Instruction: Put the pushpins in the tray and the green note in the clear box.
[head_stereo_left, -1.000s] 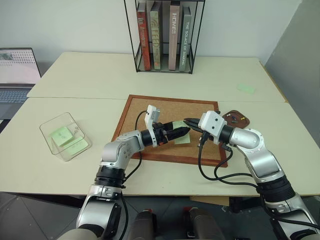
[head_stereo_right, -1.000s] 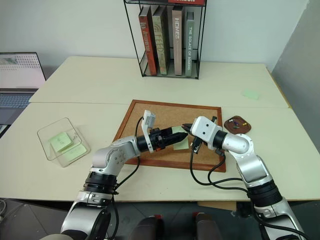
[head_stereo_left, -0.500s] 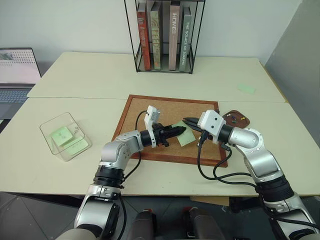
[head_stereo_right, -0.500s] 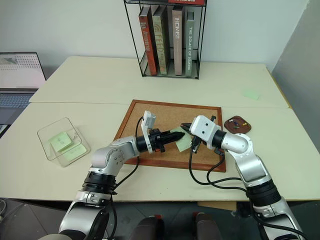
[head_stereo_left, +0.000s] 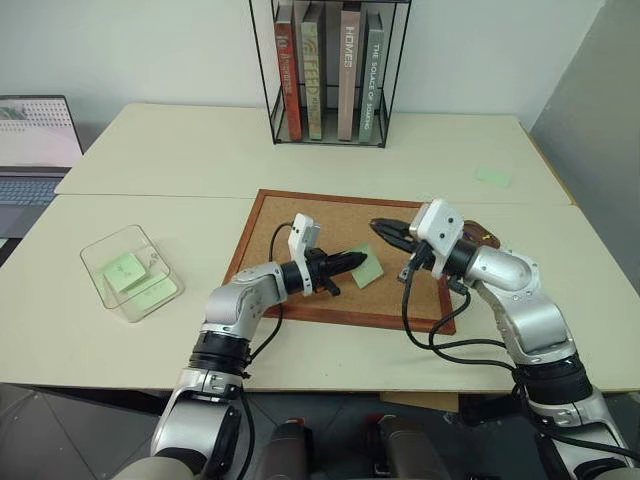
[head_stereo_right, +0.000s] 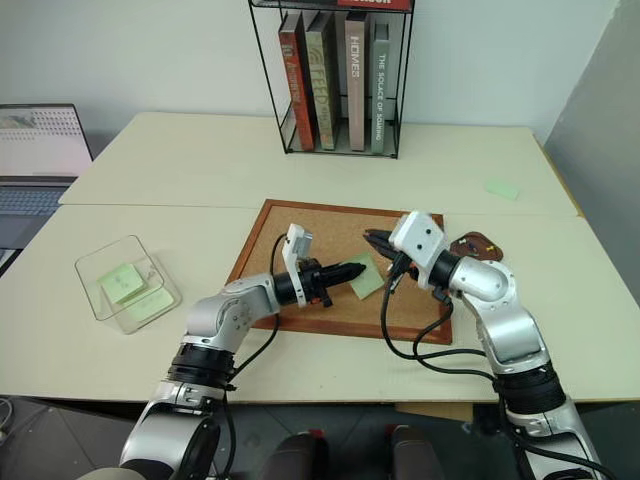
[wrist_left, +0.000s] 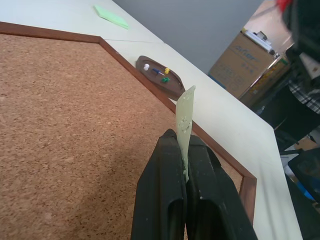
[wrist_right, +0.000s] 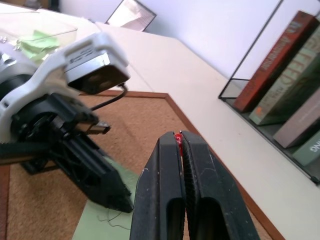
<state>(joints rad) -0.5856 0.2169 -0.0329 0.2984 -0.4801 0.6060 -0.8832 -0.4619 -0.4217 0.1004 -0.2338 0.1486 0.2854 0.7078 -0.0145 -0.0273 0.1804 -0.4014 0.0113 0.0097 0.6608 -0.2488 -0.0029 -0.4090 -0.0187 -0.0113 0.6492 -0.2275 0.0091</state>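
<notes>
My left gripper (head_stereo_left: 352, 259) hovers over the corkboard (head_stereo_left: 300, 215), shut on the near edge of the green note (head_stereo_left: 368, 270). In the left wrist view the note (wrist_left: 186, 107) stands edge-on between the black fingers. My right gripper (head_stereo_left: 378, 226) hangs a little above and to the right of the note, shut on a red pushpin (wrist_right: 177, 138) whose head peeks out between its fingertips. The dark wooden tray (wrist_left: 172, 89) lies just off the board's right edge with several pushpins (wrist_left: 161, 75) in it. The clear box (head_stereo_left: 130, 272) sits far left, holding pale green slips.
A wire rack of books (head_stereo_left: 330, 70) stands behind the board. A laptop (head_stereo_left: 35, 140) is at the far left. A loose green slip (head_stereo_left: 491, 177) lies at the back right of the table. My right arm's cable loops over the board's right front corner.
My left gripper has shut on the note, and the note's free end has come up off the board. My right gripper has risen with the pin.
</notes>
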